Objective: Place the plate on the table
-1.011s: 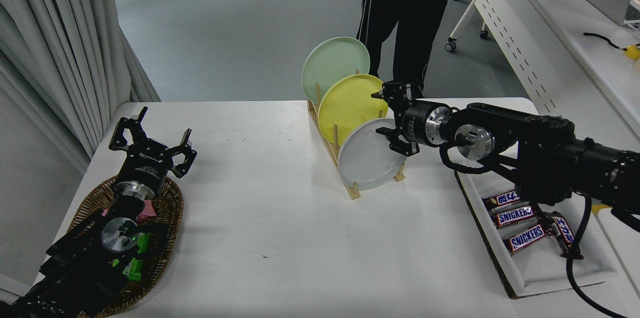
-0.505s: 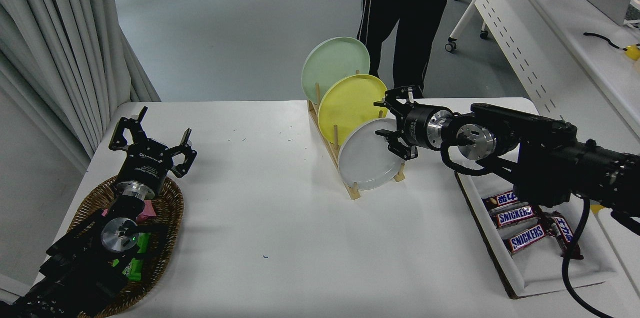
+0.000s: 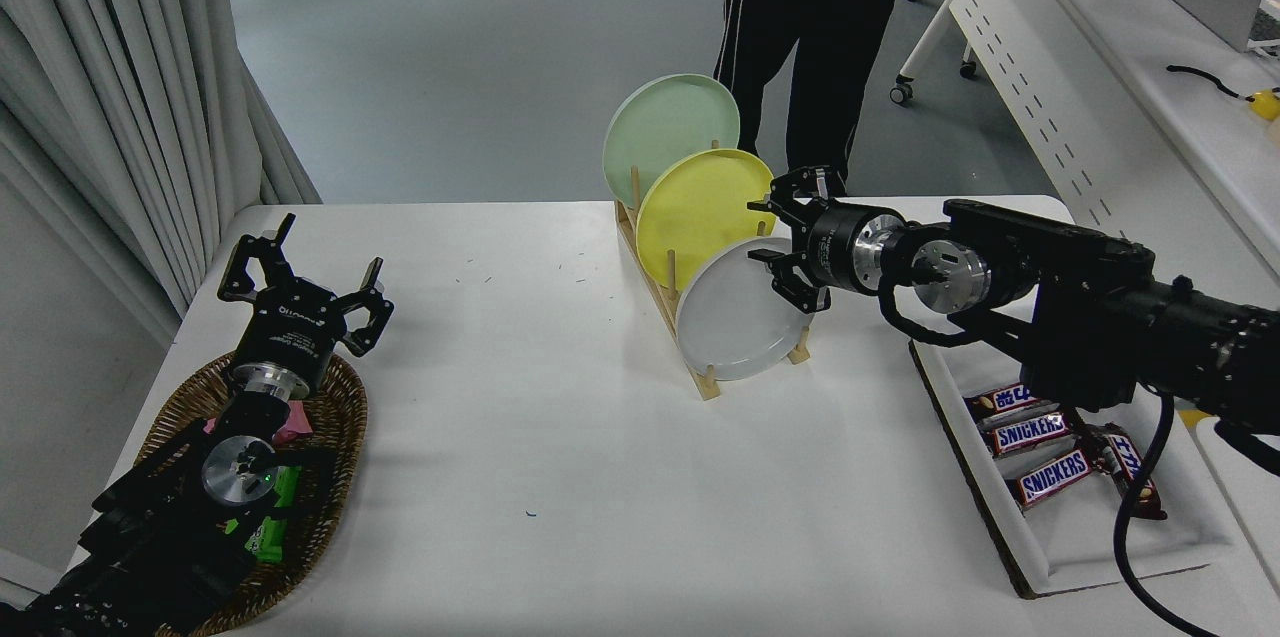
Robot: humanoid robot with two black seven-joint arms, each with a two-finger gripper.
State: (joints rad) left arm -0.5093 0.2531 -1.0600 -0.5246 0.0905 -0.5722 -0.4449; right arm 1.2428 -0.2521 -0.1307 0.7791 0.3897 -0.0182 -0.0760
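The light-grey plate (image 3: 738,317) stands on edge in the front slot of a wooden rack (image 3: 700,377) on the white table (image 3: 560,477). A yellow plate (image 3: 697,207) and a pale green plate (image 3: 665,122) stand behind it in the same rack. My right gripper (image 3: 772,232) is open and empty, its fingers spread around the grey plate's upper right rim, next to the yellow plate's right edge. My left gripper (image 3: 300,267) is open and parked at the lower left above a wicker basket (image 3: 330,477).
A white tray (image 3: 1080,547) with several Snickers bars (image 3: 1040,432) lies at the right under my right arm. The wicker basket holds green and pink packets. A person in black trousers (image 3: 800,27) stands at the far side. A white desk (image 3: 1100,67) is at upper right.
My right gripper has moved a little up and to the left along the grey plate's upper rim, staying open. The plates and the left arm have not moved.
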